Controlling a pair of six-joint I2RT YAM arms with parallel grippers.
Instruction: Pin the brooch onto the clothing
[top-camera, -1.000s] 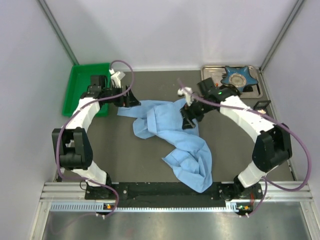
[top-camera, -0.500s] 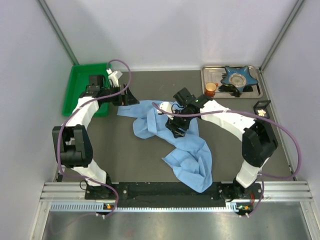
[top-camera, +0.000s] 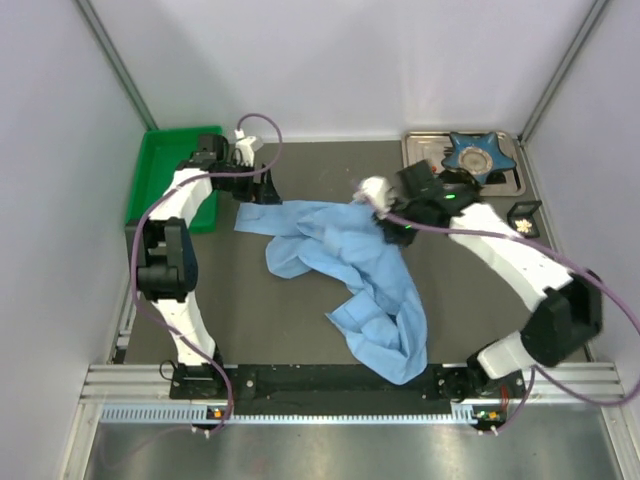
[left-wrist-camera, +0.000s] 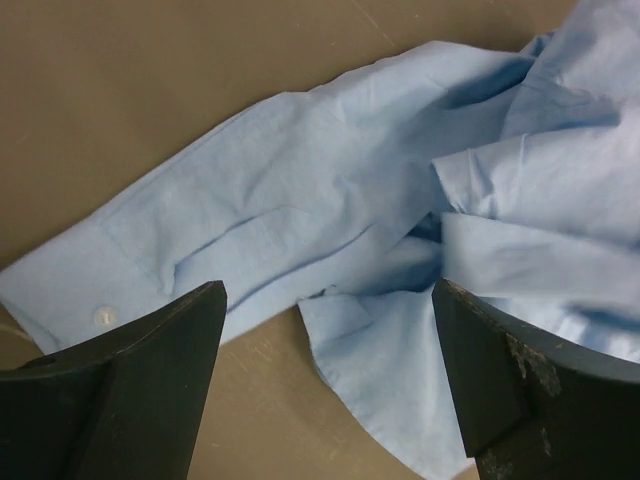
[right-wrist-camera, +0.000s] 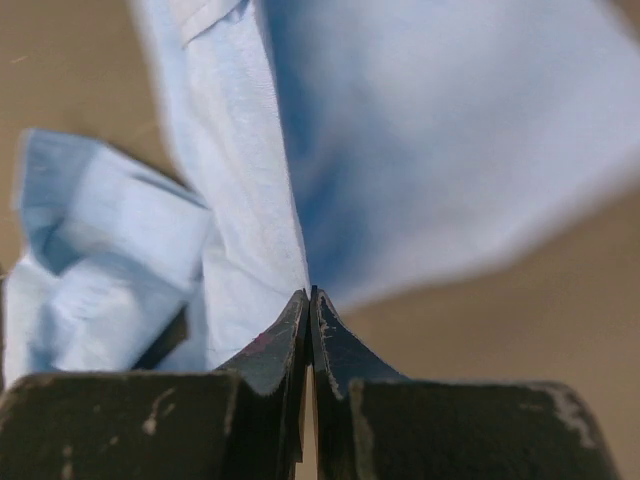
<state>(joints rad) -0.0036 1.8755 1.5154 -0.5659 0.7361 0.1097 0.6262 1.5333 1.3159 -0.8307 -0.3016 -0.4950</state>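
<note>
1. We saw a dark grey table (top-camera: 250, 310) enclosed by pale walls.
2. The left gripper (top-camera: 262, 190) hung spread wide above the sleeve of the shirt (top-camera: 345, 255).
3. The shirt lay crumpled mid-table.
4. The right gripper (top-camera: 396, 229) was clenched on a shirt fold.

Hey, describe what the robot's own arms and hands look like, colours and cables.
The left arm and right arm have white shells with black joints, each trailed by a looping purple cable. The left hand and right hand have two black, wedge-shaped fingers, scuffed with pale scratches.
</note>
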